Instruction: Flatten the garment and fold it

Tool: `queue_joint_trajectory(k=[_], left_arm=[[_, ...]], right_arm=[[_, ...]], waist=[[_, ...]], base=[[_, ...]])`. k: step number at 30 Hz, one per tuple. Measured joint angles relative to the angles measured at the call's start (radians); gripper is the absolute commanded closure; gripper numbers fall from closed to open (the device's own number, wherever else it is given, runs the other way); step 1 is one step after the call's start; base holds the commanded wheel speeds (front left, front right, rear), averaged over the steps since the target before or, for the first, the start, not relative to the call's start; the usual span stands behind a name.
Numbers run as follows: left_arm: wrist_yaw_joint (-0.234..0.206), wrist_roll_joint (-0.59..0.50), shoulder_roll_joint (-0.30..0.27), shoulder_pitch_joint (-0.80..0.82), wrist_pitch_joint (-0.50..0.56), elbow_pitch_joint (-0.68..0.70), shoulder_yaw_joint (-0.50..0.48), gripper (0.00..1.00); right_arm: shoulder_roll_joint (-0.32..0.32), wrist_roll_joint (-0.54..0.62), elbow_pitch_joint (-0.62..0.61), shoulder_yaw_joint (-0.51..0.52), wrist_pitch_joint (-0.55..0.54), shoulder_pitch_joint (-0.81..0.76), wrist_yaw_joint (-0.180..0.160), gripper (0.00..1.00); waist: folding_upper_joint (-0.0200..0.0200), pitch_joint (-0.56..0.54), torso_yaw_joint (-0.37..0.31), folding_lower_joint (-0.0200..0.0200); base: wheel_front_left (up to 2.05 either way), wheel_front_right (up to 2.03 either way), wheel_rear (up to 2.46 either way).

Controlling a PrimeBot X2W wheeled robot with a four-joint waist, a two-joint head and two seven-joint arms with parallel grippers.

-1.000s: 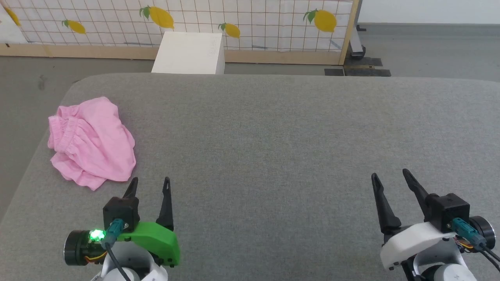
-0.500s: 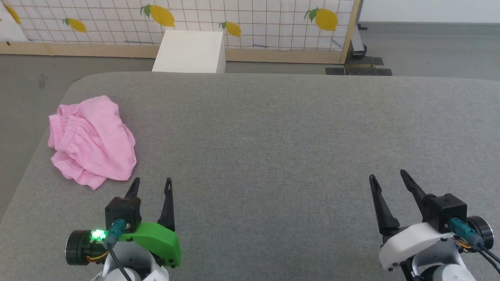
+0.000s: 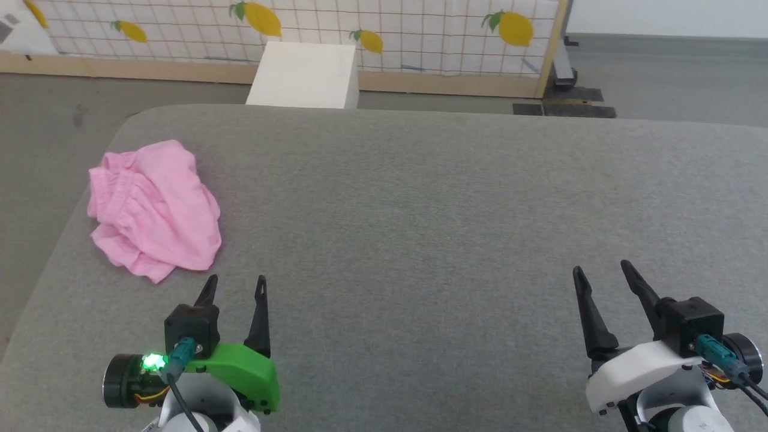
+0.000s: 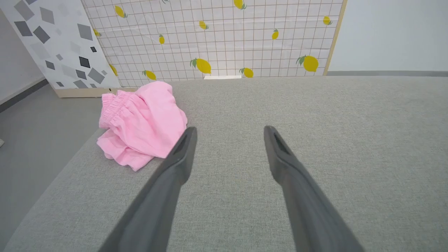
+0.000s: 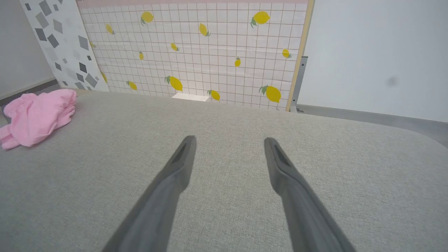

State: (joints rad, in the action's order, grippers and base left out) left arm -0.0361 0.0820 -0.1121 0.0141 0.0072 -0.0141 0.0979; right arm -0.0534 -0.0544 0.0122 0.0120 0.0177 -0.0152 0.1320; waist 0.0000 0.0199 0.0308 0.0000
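Note:
The garment [image 3: 155, 210], a crumpled heap of light-pink fabric with a gathered waistband at its far left, lies near the left edge of the grey padded table [image 3: 420, 198]. It also appears at the upper left of the left wrist view as the garment [image 4: 140, 122], and at the far left of the right wrist view as the garment [image 5: 35, 115]. My left gripper [image 3: 236, 283] hovers open just short of the heap, to its near right, holding nothing. My right gripper [image 3: 602, 269] stands open over bare table at the lower right, far from the fabric.
A white box [image 3: 305, 75] stands on the floor beyond the table's far edge. Behind it runs a lemon-print screen [image 3: 390, 30] in a wooden frame. Grey floor [image 3: 42, 138] drops off past the table's left edge, close to the garment.
The whole head picture has shifted a little to the right and up, so the camera has turned. Both grippers stay open and the garment lies as before.

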Motion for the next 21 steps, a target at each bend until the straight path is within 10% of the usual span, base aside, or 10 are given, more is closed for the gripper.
queue_joint_trajectory(k=[21], left_arm=[[-0.019,-0.021,-0.045,0.004,-0.001,-0.026,0.039,0.0]], right_arm=[[0.002,-0.081,-0.038,-0.023,-0.009,-0.073,0.0,0.0]], waist=[[0.0,-0.031,0.234,0.0]], base=[[0.0,0.0,0.0]])
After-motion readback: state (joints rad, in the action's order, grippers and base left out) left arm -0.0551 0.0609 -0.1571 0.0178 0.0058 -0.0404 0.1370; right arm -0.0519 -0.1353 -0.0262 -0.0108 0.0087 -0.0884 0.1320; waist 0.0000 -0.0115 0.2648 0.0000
